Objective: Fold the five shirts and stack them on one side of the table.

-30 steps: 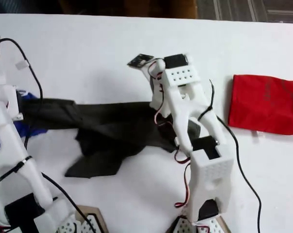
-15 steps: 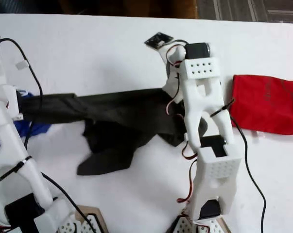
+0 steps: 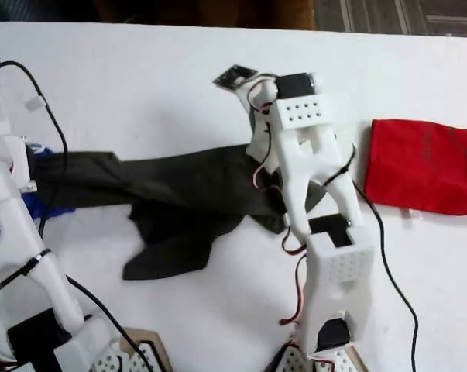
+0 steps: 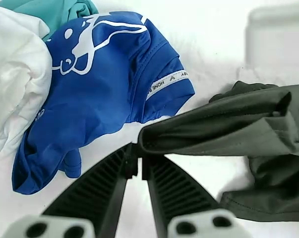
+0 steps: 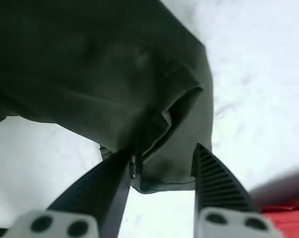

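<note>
Left gripper [image 4: 138,153] is clamped tight on the dark shirt [image 4: 223,124], both fingers pinching a folded edge of the cloth just above the bench [image 3: 140,77]. From that pinch the dark shirt [image 3: 187,194] runs out in a long, bunched band across the middle of the bench towards my other arm, with a loose flap spilling off its near side and lying flat.

Over on the right, my right gripper [image 5: 165,151] has its fingers spread apart. A rumpled fold of the dark shirt [image 5: 80,64] sits between them; one finger touches the cloth, the other has its tip over it too, near the edge. So I'm open there, not pinching.

Just beside my left gripper lies the blue shirt [image 4: 104,74], crumpled, its edge touching the dark cloth. Against its far side is the white shirt [image 4: 15,79], also in a heap, with the teal shirt [image 4: 45,10] peeking out beyond.

The red shirt [image 3: 423,167] lies folded flat on the right side of the bench, apart from the dark one, near my right arm.
</note>
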